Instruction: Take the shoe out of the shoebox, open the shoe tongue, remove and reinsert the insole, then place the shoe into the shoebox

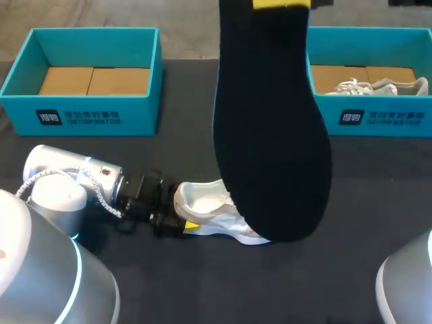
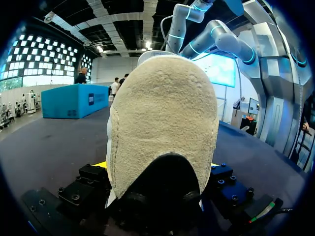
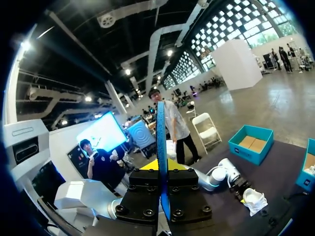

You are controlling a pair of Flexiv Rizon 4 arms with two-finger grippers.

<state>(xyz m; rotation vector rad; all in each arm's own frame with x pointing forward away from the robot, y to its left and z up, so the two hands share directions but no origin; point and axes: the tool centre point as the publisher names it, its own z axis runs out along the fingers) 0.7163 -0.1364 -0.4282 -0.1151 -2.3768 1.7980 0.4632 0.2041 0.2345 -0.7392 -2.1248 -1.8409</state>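
A long black insole (image 1: 270, 135) hangs high above the table, close to the head camera, with my right gripper (image 1: 280, 4) shut on its upper end. In the right wrist view the insole (image 3: 161, 142) stands edge-on between the yellow tips of that gripper (image 3: 161, 167). Below it a white shoe (image 1: 216, 209) lies on the dark table, partly hidden by the insole. My left gripper (image 1: 183, 223) holds the shoe's heel, one finger on each side. The beige heel (image 2: 162, 123) fills the left wrist view between the fingers of the left gripper (image 2: 157, 169).
A teal shoebox (image 1: 88, 74) with a cardboard floor stands at the back left. A second teal box (image 1: 368, 115) at the back right holds another pale shoe (image 1: 378, 86). My left arm (image 1: 74, 185) lies across the front left of the table.
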